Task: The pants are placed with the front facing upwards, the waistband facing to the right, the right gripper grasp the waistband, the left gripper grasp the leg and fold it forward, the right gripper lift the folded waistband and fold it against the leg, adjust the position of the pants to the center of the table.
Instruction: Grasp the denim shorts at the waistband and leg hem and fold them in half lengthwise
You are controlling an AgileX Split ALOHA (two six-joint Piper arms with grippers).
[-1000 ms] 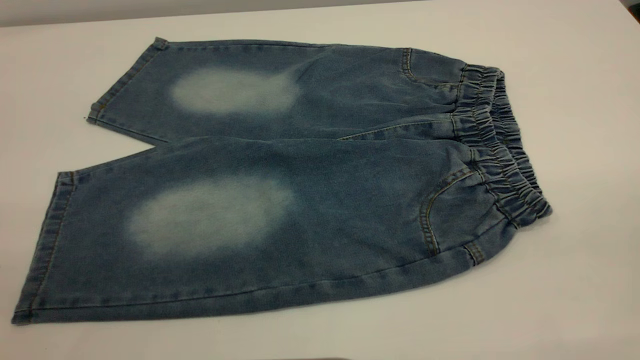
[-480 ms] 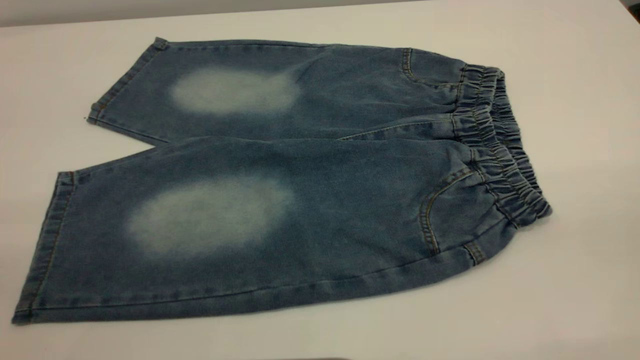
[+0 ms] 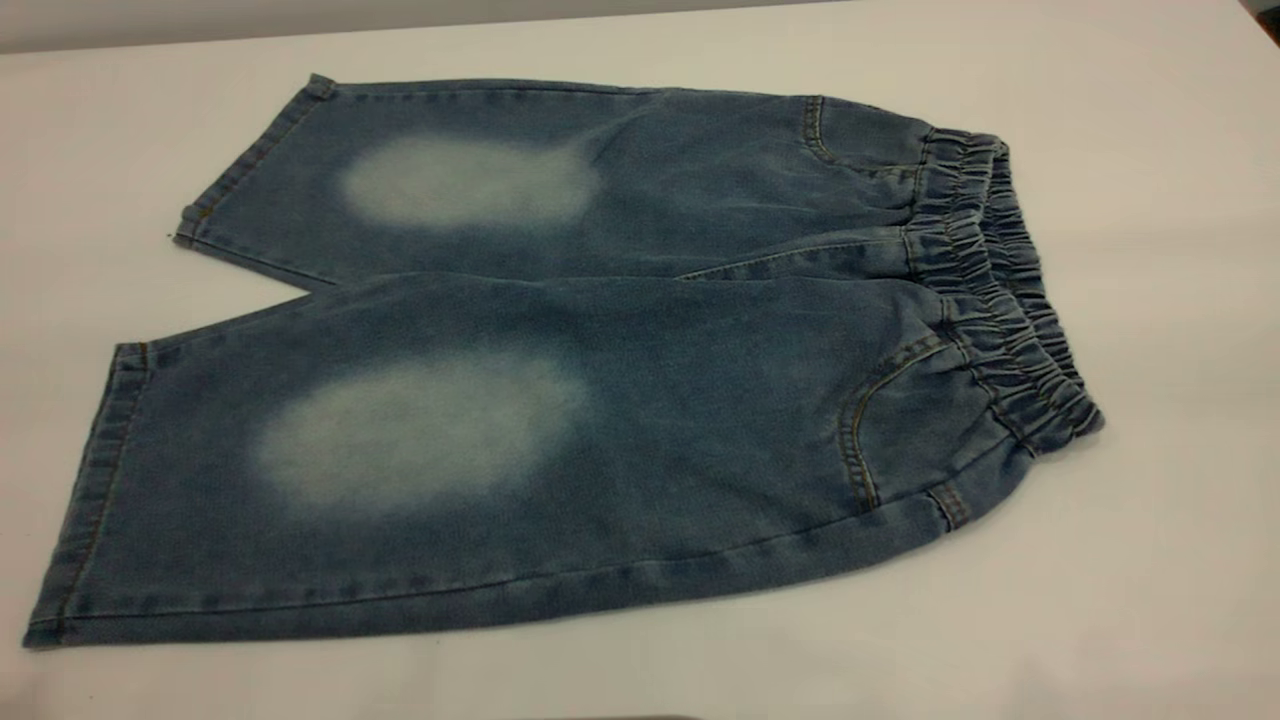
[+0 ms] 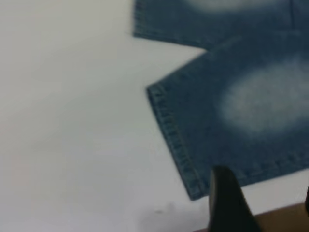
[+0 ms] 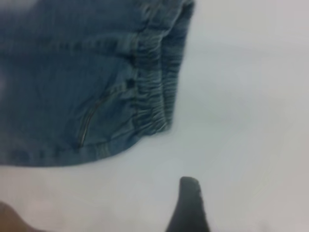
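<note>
The soft denim jeans [image 3: 560, 350] lay limp; the puckered waistband [image 3: 1000, 300] looked easiest to pinch. Both grippers were part open.

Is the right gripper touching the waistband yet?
Apart. The right wrist view shows bare table between the right gripper's one visible finger and the waistband.

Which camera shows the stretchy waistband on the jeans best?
The exterior view shows it best: the whole waistband runs along the right end of the pants, ruffles clear. The right wrist view shows only part of it, blurry, with one gripper fingertip in front. The left wrist view shows only the leg hems.
</note>
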